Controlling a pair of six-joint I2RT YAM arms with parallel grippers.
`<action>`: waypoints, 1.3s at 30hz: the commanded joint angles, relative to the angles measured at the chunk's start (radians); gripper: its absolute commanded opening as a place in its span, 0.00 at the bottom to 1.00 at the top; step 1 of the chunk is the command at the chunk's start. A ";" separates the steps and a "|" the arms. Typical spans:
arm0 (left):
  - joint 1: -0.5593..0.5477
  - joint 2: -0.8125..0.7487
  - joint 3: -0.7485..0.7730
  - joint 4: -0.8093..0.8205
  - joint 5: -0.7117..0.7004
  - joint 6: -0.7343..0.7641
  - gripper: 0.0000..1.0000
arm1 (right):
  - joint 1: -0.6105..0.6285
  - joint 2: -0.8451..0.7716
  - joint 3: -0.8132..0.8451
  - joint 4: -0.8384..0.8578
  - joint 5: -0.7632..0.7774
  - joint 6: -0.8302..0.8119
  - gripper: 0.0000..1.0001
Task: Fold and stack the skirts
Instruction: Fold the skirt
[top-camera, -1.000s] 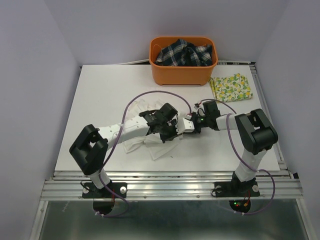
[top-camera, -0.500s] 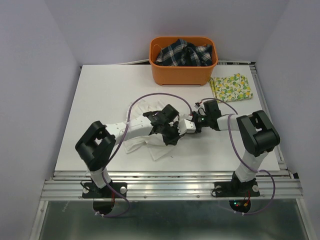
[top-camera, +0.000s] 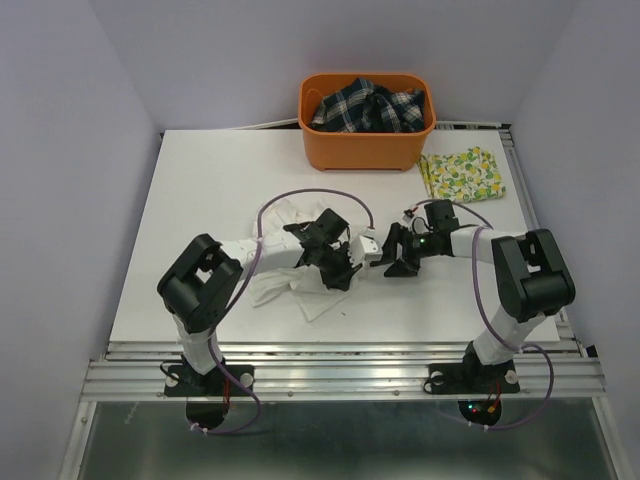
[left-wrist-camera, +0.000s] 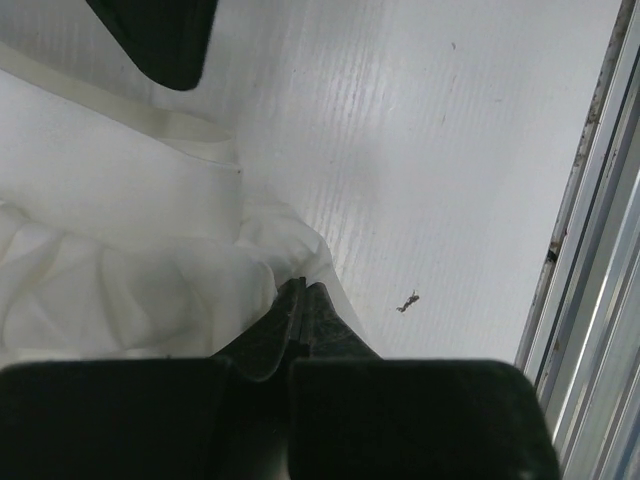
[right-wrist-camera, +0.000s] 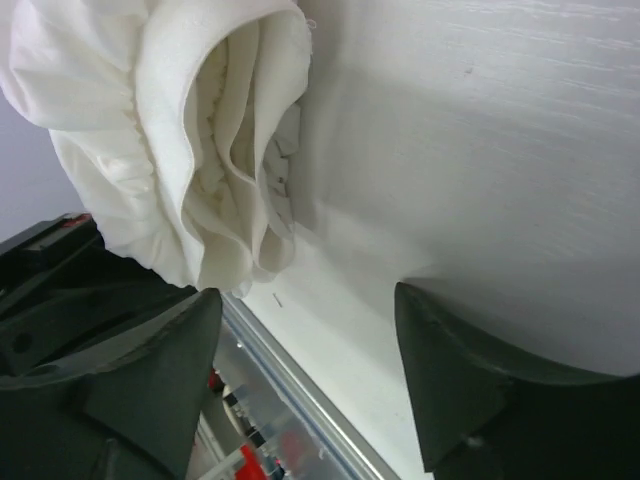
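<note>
The plain white skirt (top-camera: 278, 289) lies crumpled at mid-table, bunched in folds in the wrist views (left-wrist-camera: 110, 260) (right-wrist-camera: 190, 120). My left gripper (top-camera: 340, 266) (left-wrist-camera: 302, 290) is shut, its tips pinching an edge of that skirt. Just to its right, my right gripper (top-camera: 396, 253) (right-wrist-camera: 305, 295) stands open with nothing between its fingers, the skirt's bunched end a little beyond its left finger. The lemon-print skirt (top-camera: 463, 175) lies folded flat at the table's far right.
An orange basket (top-camera: 364, 150) holding plaid cloth stands at the back centre. The table's metal rail (left-wrist-camera: 585, 230) runs along the near edge. Both arms' cables loop over the table's middle.
My right gripper has opened, let go of the white skirt and drawn back to the right. The left gripper stays shut on the cloth, a little lower than before.
</note>
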 joint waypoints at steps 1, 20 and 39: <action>-0.003 -0.077 -0.038 0.054 0.044 0.012 0.00 | -0.014 -0.023 0.032 0.034 -0.064 0.051 0.78; -0.003 -0.130 0.002 -0.050 -0.017 0.053 0.27 | 0.058 0.163 0.052 0.326 -0.043 0.161 0.13; 0.368 -0.302 -0.289 -0.125 -0.260 0.220 0.38 | 0.058 0.098 0.103 0.007 0.103 -0.137 0.01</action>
